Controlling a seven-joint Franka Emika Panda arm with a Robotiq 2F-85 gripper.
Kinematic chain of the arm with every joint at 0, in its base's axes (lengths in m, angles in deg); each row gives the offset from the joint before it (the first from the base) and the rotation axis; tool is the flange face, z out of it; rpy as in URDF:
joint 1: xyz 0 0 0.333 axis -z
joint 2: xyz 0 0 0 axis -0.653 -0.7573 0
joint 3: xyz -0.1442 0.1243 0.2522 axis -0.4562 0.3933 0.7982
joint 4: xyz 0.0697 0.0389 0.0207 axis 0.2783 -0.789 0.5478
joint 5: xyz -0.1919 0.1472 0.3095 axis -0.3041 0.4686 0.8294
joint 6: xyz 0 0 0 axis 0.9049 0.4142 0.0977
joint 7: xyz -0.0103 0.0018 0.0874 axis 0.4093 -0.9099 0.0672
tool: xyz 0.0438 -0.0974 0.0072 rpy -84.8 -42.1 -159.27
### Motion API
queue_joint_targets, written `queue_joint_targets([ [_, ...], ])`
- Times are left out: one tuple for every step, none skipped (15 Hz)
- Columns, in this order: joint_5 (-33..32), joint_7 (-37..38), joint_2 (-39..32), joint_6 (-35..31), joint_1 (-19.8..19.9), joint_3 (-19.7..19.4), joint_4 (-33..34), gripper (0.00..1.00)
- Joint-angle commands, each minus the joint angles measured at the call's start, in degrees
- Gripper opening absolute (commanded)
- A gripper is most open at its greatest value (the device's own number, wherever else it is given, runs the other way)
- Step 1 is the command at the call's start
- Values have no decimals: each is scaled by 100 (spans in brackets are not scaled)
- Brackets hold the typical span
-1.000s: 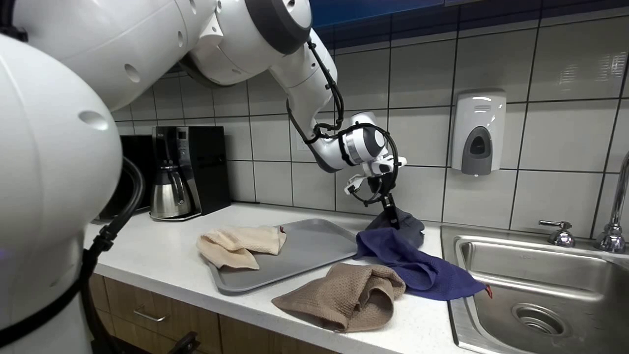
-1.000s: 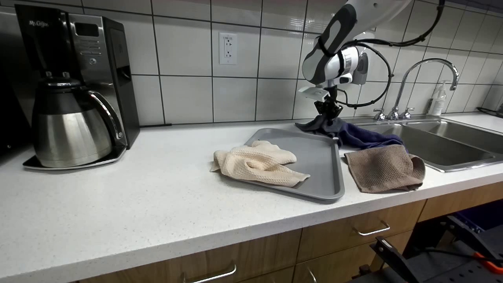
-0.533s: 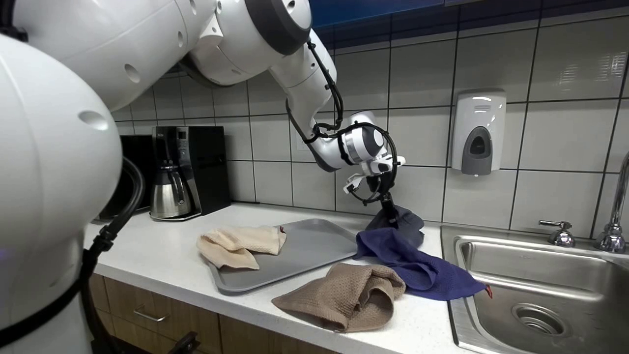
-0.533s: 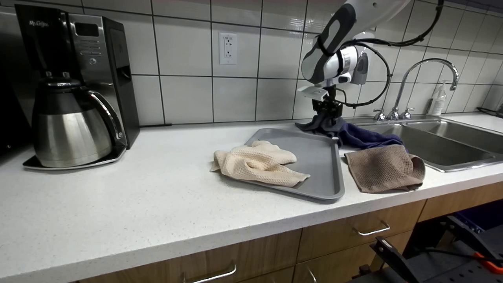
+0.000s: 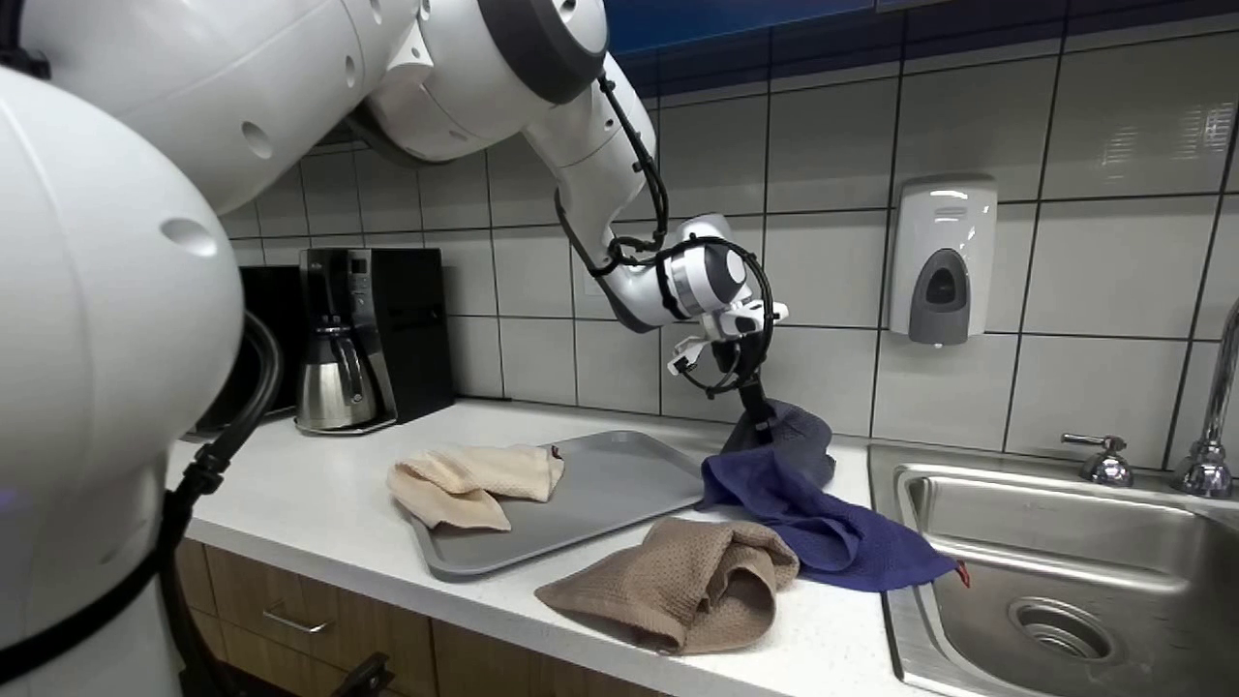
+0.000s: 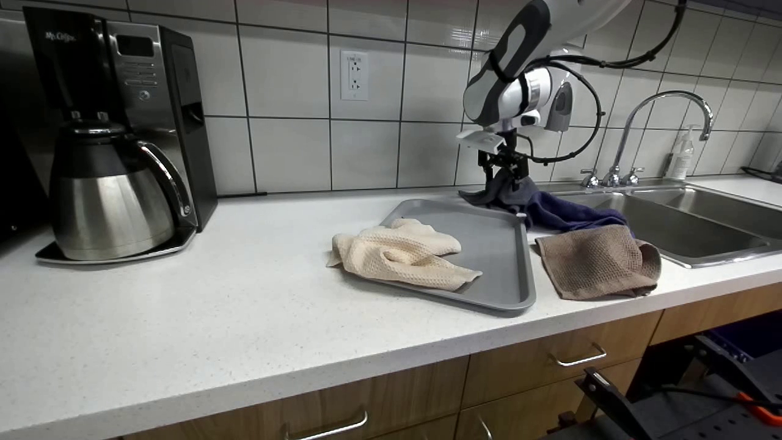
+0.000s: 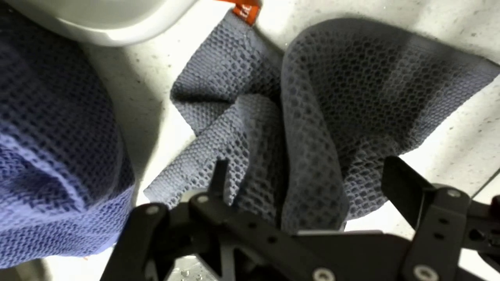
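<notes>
Robotiq gripper (image 7: 306,175) spread wide; folds of the charcoal waffle-weave cloth (image 7: 300,117) bunch up in the gap, fingers (image 7: 404,191) to either side and pointing down at it in both exterior views. Whether fingers touch fabric: can't tell. Nearest neighbor is the purple-blue waffle cloth (image 5: 823,528), 9 o'clock of the gripper in the wrist view, bare counter showing between the two cloths. Clock from the charcoal cloth in an exterior view: purple-blue cloth at 5, blocking sight of its base, red-tagged corner lying over the rim of the stainless sink (image 5: 1045,530) at 4; brown waffle cloth (image 5: 678,586) at 7; gray tray (image 5: 619,479) between 8 and 9, cream cloth (image 5: 484,474) at 9 draped over the tray's edge; soap dispenser (image 5: 944,261) at 1; coffee maker (image 5: 411,329) between 9 and 10. Charcoal cloth sits on the white countertop (image 5: 319,484) near the tiled wall (image 5: 823,368), crumpled: raised fold in the middle, broader flap between 1 and 2 o'clock of the gripper in the wrist view, orange tag (image 7: 246,11) at 11.
</notes>
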Motion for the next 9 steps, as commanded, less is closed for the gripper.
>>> queue_joint_targets([
  [-28,-251,457,63,-4,130,-448,100],
  [-39,-293,521,59,-17,142,-516,100],
  [-49,-321,595,45,-36,147,-604,100],
  [-55,-371,683,33,-52,158,-701,100],
  [-62,-419,766,20,-71,165,-795,100],
  [-78,-460,857,11,-97,165,-899,100],
  [-91,-515,948,14,-118,175,-1002,100],
  [-102,-557,1046,5,-141,185,-1116,100],
  [-107,-612,1144,-1,-159,205,-1237,100],
])
